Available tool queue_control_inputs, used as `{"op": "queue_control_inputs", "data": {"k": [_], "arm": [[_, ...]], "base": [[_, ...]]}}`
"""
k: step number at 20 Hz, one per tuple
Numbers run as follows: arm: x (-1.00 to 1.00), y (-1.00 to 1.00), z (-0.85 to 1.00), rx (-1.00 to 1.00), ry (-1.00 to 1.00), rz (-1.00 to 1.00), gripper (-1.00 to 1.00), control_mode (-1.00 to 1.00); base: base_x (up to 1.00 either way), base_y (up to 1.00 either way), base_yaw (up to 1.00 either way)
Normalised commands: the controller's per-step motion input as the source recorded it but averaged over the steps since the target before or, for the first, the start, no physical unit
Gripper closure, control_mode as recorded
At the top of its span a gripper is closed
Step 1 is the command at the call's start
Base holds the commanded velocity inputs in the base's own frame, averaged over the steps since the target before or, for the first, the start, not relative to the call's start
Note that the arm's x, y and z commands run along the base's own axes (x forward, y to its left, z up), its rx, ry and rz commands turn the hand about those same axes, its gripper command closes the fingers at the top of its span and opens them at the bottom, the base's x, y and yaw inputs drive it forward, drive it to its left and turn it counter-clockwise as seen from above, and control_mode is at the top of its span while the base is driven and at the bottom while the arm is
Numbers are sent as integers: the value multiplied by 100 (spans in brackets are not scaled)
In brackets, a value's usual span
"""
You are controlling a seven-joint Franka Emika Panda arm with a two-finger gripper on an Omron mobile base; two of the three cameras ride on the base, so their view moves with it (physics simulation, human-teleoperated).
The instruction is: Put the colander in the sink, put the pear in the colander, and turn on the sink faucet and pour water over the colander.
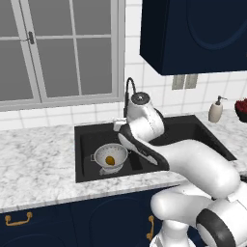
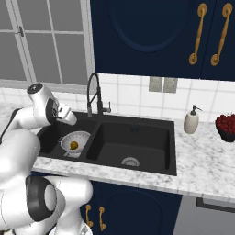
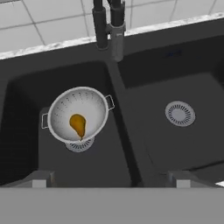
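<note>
Window (image 1: 58,48) at far left above the marble counter (image 1: 34,164). Black double sink (image 1: 84,132) set in the counter. Colander (image 1: 111,157) sits upright in the left basin, over that basin's drain; in the hand view the colander (image 3: 78,114) shows both little side handles, drain grate peeking out below its rim. Pear (image 3: 78,125) lies inside the colander, stem end pointing down-frame; same pear (image 2: 74,145) is seen as a small golden spot in the bowl from the right base view. Fingers (image 3: 109,179) hang above the sink, spread wide and released, nothing between them, over the divider between the basins. Faucet (image 2: 94,94) stands at the back of the sink behind the divider, black gooseneck with coil, spout end (image 3: 117,41) hanging over the back of the divider; no stream visible. Right basin has a bare silver drain (image 3: 180,113). Further right on the counter: soap dispenser (image 2: 191,120) by the tiled wall, then a dark bowl of red fruit (image 2: 226,126) at the edge. Navy cabinets (image 2: 151,32) above.
</note>
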Motion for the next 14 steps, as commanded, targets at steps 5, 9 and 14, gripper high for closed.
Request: {"op": "queue_control_inputs", "data": {"k": [5,9,14], "arm": [[-4,-54,75,0,-14,-7,-100,-100],[18,-36,9,0,-18,0,-100,-100],[22,-2,0,0,-12,1,-100,-100]], "base": [[0,0,0],[0,0,0],[0,0,0]]}}
